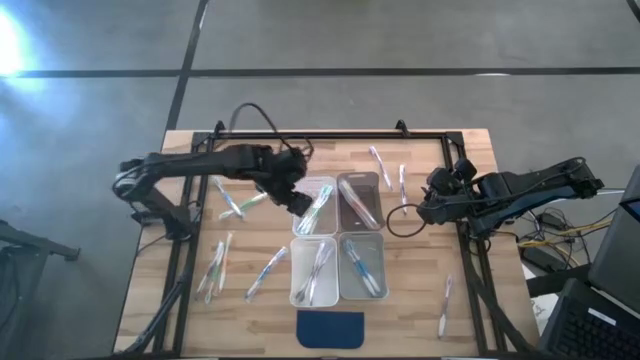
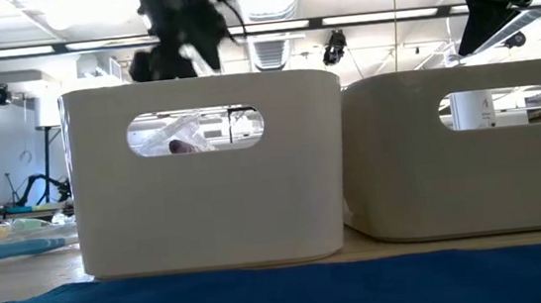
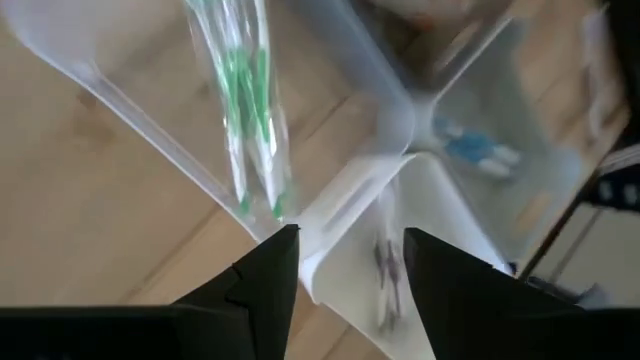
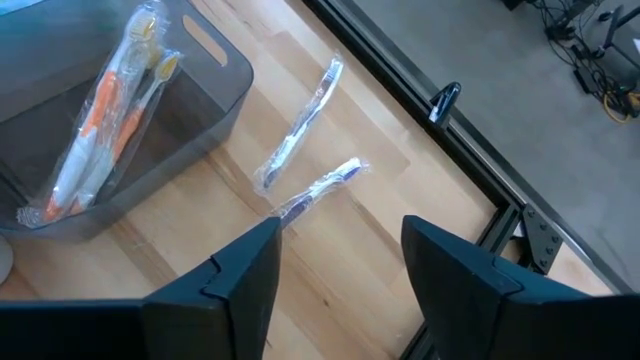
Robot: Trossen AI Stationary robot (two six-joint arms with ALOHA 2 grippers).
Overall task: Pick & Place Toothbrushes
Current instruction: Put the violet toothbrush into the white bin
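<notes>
The thin whitish toothbrushes in clear wrappers lie scattered over the light wooden table. Several lie at lower left of the high view, two at upper centre-right, one at lower right. Others already lie inside the four rectangular plastic bins clustered at frame centre. A green-accented pair lies in the upper left bin; an orange-accented bundle lies in the upper right bin.

Handling, judged: each is light, stiff along its length, and slick in its crinkling wrapper. A pinch across the mid-handle should hold best; an end grip would likely swing or slip.

Orientation: the two wrapped blue-accented brushes in the right wrist view lie flat, long axes running diagonally, lower left to upper right. The table's lower-left ones also lie flat, mostly along a similar slant.

The left gripper hangs over the upper left bin's near corner, fingers spread apart and empty. The right gripper stands at centre-right of the high view, beside the upper right bin, fingers apart, holding nothing. A dark blue flat pad lies at bottom centre.
</notes>
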